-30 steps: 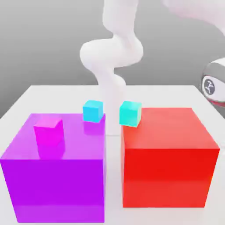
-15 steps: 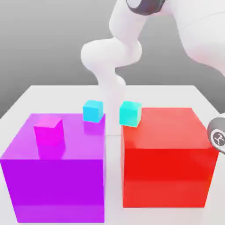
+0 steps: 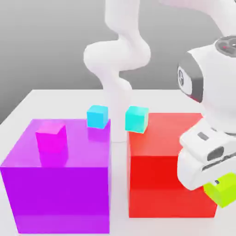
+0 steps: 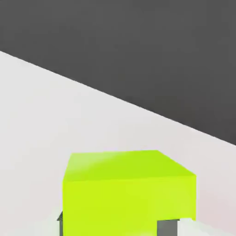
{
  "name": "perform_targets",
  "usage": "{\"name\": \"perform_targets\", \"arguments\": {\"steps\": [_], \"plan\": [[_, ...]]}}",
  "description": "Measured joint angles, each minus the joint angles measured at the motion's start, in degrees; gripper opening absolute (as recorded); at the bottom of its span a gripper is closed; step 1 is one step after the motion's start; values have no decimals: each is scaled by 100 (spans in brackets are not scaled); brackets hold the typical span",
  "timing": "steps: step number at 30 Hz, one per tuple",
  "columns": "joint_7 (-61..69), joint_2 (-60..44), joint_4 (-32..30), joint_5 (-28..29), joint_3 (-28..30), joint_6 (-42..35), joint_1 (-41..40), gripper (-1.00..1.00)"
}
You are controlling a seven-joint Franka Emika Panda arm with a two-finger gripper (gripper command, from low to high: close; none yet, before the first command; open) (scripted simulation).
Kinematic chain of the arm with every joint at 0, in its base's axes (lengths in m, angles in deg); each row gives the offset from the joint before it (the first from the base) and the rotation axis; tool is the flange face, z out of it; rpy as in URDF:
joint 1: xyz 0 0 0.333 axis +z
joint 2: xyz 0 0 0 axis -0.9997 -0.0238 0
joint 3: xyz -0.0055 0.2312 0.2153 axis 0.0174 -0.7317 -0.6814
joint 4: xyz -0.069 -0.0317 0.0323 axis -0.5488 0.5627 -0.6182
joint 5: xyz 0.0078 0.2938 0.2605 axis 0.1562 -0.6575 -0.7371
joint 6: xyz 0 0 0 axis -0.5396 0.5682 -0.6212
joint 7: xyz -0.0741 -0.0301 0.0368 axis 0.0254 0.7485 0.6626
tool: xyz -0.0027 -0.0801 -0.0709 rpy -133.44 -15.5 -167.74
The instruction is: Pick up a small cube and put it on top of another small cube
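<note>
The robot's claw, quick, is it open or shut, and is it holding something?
Gripper: shut on the lime cube, holding it beside the big red block.

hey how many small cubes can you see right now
4: pink cube on the purple block, blue cube at its far corner, turquoise cube on the red block, lime cube in the claw. Others may be hidden.
</note>
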Motion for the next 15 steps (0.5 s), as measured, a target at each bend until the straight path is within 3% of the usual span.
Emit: {"name": "perform_targets", "arguments": {"steps": [7, 15], "plan": [[-656, 1391, -713, 60, 232, -669, -598, -100], [-1811, 3069, -1558, 685, 332, -1316, -1331, -100]]}}
